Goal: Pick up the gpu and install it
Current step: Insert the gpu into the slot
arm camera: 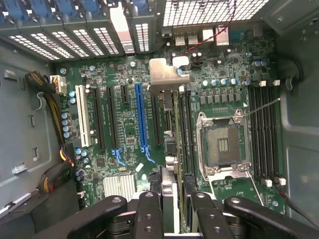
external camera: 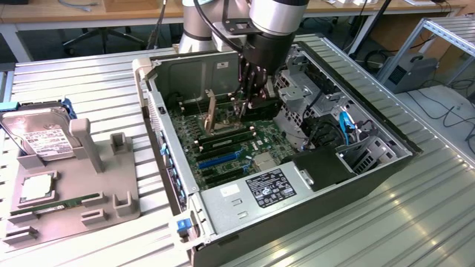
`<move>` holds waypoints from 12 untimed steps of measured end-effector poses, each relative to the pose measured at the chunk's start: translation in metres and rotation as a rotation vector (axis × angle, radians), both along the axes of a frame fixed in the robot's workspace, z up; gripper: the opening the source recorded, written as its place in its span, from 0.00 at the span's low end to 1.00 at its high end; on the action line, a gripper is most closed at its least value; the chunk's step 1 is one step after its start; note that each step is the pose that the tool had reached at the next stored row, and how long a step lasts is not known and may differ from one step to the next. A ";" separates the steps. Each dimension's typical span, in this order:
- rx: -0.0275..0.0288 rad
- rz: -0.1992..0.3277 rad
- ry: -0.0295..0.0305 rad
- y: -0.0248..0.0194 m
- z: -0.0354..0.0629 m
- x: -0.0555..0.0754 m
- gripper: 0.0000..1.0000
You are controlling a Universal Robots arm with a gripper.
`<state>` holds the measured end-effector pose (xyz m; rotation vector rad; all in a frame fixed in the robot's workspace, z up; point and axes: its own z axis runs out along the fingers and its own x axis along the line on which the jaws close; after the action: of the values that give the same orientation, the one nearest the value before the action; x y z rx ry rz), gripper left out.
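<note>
One card is in my grasp: the gpu, seen edge-on from my wrist view, with my fingers clamped on its upper edge from both sides and its silvery end bracket jutting toward the slotted rear wall of the computer case. In the exterior view my gripper hangs inside the open case, which lies on its side on the ribbed metal tabletop, and the card stands upright beneath me, its brownish back facing the exterior view's left, its lower edge still above the motherboard. From the wrist view the card sits to the right of the long blue expansion slot and the neighbouring dark slot, next to the nearer memory slots; it is not yet seated. The empty processor socket lies on the card's other side, with memory slots beyond it. Well apart from the case, at the exterior view's left, a grey holder tray carries a hard drive, a processor chip and a green memory stick.
</note>
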<state>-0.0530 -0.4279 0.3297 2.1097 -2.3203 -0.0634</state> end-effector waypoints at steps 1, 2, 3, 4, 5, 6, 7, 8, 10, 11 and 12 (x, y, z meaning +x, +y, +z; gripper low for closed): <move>0.0000 0.000 0.0000 -0.0001 -0.0002 0.000 0.28; 0.0000 0.000 0.0000 -0.0002 -0.0003 0.000 0.28; 0.0000 0.000 0.0000 -0.0002 -0.0005 0.000 0.28; 0.0000 0.000 0.0000 -0.0003 -0.0007 0.000 0.28; 0.0000 0.000 0.0000 -0.0004 -0.0008 0.000 0.28; 0.0000 0.000 0.0000 -0.0005 -0.0010 0.000 0.28; 0.0000 0.000 0.0000 -0.0005 -0.0012 0.000 0.28; 0.0000 0.000 -0.0001 -0.0006 -0.0013 0.000 0.28; 0.0000 0.000 0.0000 -0.0008 -0.0017 0.000 0.28; 0.0000 0.000 0.0000 -0.0009 -0.0019 0.000 0.28; 0.0001 0.000 -0.0001 -0.0009 -0.0021 0.000 0.28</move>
<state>-0.0530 -0.4288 0.3276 2.1098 -2.3203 -0.0635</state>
